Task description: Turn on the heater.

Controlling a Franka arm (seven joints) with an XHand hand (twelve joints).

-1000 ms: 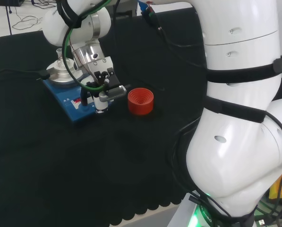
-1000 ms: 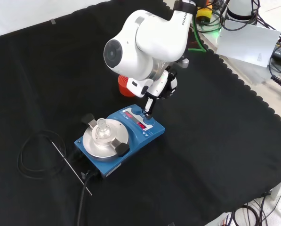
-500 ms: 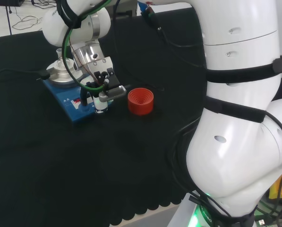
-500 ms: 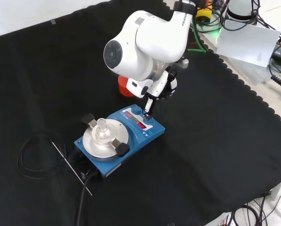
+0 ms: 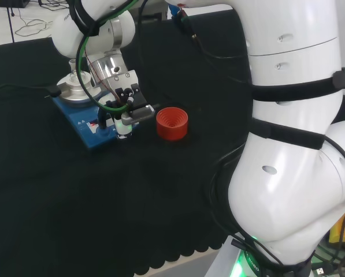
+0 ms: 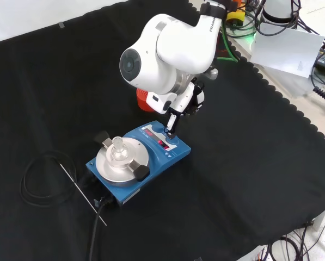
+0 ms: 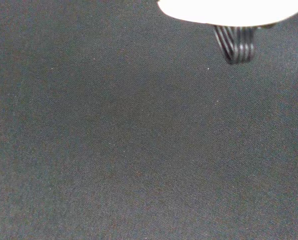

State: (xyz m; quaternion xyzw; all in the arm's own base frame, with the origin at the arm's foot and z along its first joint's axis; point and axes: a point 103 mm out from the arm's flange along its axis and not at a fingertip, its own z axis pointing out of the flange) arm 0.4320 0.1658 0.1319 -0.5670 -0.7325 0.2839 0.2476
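Note:
The heater (image 5: 86,131) is a blue box with a round silver plate (image 6: 114,164) and a front panel of red displays (image 6: 161,142). A small clear flask (image 6: 117,145) stands on the plate. The hand (image 5: 125,103) hangs over the panel end of the heater, beneath the arm's white wrist link. In the front view the hand (image 6: 185,101) points one straight white, dark-tipped finger (image 6: 171,123) down at the panel. Whether the tip touches the panel I cannot tell. The hand holds nothing. The wrist view looks onto black cloth past a ribbed dark finger (image 7: 235,46).
A red ribbed ring stand (image 5: 172,123) sits on the cloth just right of the heater in the head view, behind the hand (image 6: 142,100) in the front view. A black cable coil (image 6: 36,180) and a thin metal rod (image 6: 84,194) lie left of the heater.
The hand has edged down slightly over the heater's panel. The heater, flask and red ring have not moved.

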